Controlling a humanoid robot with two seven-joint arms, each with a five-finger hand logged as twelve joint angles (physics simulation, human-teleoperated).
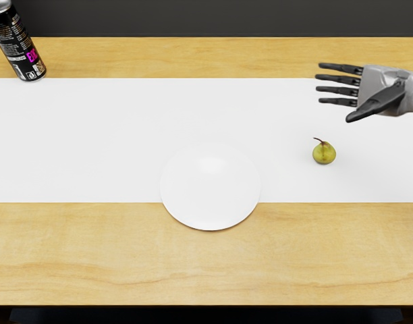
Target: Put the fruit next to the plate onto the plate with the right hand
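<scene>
Nearest the viewpoint ran the bare wooden front strip of the desk (206, 263), the largest item in the scene. A white sheet (92, 135) lay across its middle, spanning from the left edge to the right edge. The plate (210, 189), white and empty, sat at the centre of the desk, with its front rim passing over the sheet's front border onto the wood. The right hand (368, 91) hovered near the far right corner. Its fingers were straight, spread apart and pointing toward the left edge, and it held nothing. A black can (17, 44) stood at the far left corner, well apart from the work area. The pear (324, 153), the smallest item, rested stem-up on the sheet between the plate and the right edge, near the plate but not touching it.

The step in hand was judged to be the reach toward the pear.

- The hand needed to travel toward the front edge and descend over the fruit, with the fingers kept apart until they bracketed its body.
- A round fruit was likely to roll if nudged, so closure from opposing sides was advisable.
- The stem was best left clear of the grip.
- A lift before any travel toward the plate would avoid catching its rim.
</scene>
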